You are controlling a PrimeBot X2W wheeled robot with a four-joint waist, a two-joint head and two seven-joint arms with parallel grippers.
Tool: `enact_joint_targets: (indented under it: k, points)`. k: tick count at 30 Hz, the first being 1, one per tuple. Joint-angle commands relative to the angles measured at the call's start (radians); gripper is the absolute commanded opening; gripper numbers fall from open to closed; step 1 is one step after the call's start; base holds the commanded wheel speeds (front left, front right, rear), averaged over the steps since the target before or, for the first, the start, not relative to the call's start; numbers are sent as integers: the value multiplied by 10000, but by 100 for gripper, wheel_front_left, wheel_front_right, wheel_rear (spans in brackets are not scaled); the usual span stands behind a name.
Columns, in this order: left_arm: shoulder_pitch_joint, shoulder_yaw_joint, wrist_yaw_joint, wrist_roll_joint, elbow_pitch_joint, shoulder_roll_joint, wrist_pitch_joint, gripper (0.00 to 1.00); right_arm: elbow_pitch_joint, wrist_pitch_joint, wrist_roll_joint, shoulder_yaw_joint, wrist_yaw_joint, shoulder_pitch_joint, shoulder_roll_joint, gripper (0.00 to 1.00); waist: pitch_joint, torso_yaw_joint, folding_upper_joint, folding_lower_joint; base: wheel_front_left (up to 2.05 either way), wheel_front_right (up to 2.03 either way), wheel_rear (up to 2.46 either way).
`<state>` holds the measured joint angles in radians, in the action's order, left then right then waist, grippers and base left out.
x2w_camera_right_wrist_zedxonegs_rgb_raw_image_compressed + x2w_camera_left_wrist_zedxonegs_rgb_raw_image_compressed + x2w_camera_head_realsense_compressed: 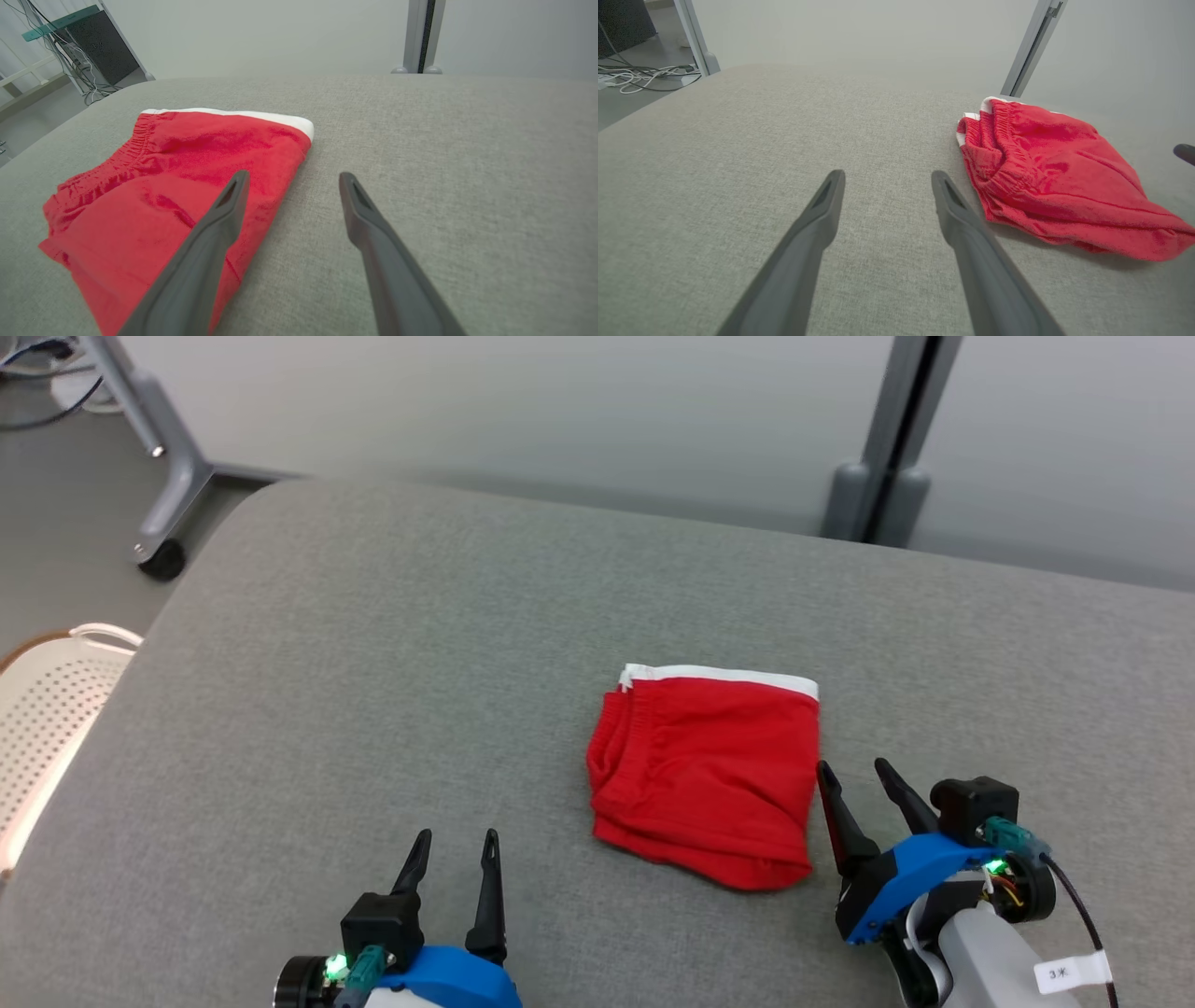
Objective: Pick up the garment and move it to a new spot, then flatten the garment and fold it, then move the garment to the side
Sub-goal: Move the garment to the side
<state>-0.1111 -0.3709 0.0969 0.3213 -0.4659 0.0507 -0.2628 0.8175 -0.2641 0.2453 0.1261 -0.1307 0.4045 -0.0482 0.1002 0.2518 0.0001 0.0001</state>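
Head view: the garment (709, 775) lies folded into a compact red block, white waistband on the far edge, on the grey cushion (373, 663), right of centre. The left gripper (457, 840) stands released, well apart from the cloth. The right gripper (852, 767) is also released, just beside the garment's right edge. A white basket (47, 709) sits off the cushion's left side; we cannot tell what it holds.

Left wrist view: jaws spread over bare cushion, garment (1055, 182) off to the right, layers stacked at the waistband.

Right wrist view: jaws spread, one finger over the garment's (177, 186) edge, the other over cushion.

Risks, as we judge them: a pinch that catches only the top layer would peel the fold open, and a one-sided drag across the rough fabric would bunch the stack.
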Motion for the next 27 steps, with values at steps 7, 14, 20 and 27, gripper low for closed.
enact_joint_targets:
  k: [7, 14, 20, 27]
  points:
    - [-173, -58, 73, -75, 182, -12, -23, 100, 1435, 4, 242, -359, -3, 842, -51, 100, 920, 1241, -1, -1, 0, 0, 0]
    - [-220, 8, 77, -95, 253, -9, -23, 100, 1641, 21, 689, 92, -3, 812, -26, 0, 852, 837, -1, -1, 0, 0, 0]
    - [-282, -72, -73, -133, 167, -10, -23, 100, 702, 4, 911, 185, -1, 512, -60, 0, 413, -587, -1, -1, 0, 0, 0]
    - [-450, -227, -184, 88, 83, -9, -23, 100, 124, 3, 1161, 893, -1, 209, -58, 0, 122, -3154, -1, -1, 0, 0, 0]
